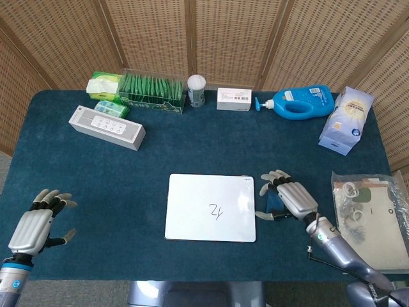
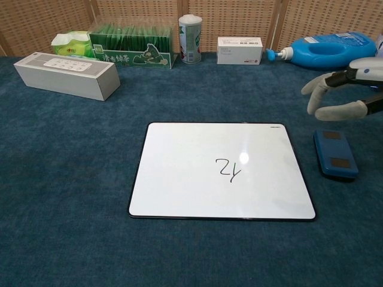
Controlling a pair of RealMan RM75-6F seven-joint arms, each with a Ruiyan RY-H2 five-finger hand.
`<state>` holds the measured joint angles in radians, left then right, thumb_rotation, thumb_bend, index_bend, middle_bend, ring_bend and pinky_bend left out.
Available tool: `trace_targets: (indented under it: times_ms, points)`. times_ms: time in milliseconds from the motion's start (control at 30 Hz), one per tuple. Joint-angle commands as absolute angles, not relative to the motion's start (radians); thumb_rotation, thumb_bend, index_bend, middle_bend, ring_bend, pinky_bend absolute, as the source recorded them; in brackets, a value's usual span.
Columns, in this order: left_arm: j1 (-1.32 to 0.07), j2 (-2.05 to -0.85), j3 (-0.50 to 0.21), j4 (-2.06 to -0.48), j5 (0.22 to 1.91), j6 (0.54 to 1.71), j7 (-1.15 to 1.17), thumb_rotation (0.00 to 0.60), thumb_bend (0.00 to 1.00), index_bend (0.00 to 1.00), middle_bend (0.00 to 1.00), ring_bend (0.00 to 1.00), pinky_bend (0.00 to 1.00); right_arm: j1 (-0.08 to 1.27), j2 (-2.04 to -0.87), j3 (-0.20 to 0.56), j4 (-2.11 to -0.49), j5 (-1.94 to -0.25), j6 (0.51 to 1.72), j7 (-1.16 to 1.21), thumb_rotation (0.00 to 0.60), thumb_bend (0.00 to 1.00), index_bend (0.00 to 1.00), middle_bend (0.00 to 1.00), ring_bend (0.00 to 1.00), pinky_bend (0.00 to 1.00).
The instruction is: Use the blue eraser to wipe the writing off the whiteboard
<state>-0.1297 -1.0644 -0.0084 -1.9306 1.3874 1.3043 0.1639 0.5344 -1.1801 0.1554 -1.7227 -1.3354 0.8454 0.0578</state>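
The whiteboard (image 1: 211,206) (image 2: 221,170) lies flat at the table's middle front, with a small black scribble (image 1: 215,210) (image 2: 227,168) on it. Just right of it lies the blue eraser (image 2: 335,153), mostly hidden in the head view under my right hand, only a blue sliver (image 1: 275,201) showing. My right hand (image 1: 287,197) (image 2: 344,89) hovers above the eraser with fingers spread, holding nothing. My left hand (image 1: 39,225) is open near the front left edge, far from the board.
Along the back stand a white power strip box (image 1: 107,127), green tissue packs (image 1: 105,84), a green box (image 1: 152,91), a white canister (image 1: 196,90), a small white box (image 1: 234,99), a blue detergent bottle (image 1: 300,102) and a white bag (image 1: 346,119). A clear plastic packet (image 1: 370,217) lies at the front right.
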Motion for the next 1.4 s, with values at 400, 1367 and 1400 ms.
trace_targets:
  times_ms: [400,1367,1400]
  points:
    - [-0.151,-1.069,-0.019,-1.943,1.364,1.296,0.182,0.6,0.33,0.33,0.2,0.13,0.0,0.66,-1.329,0.173,-1.549,-1.226,0.759,-0.059,0.126,0.01,0.34,0.05,0.0,0.0]
    - [-0.145,-1.02,-0.002,-1.977,1.457,1.346,0.116,0.6,0.33,0.34,0.2,0.13,0.0,0.684,-1.36,0.097,-1.416,-1.106,0.723,-0.134,0.084,0.02,0.44,0.06,0.0,0.0]
    - [-0.145,-1.021,-0.001,-1.975,1.459,1.346,0.113,0.6,0.33,0.34,0.2,0.13,0.0,0.682,-1.36,0.094,-1.415,-1.106,0.726,-0.136,0.085,0.02,0.44,0.06,0.0,0.0]
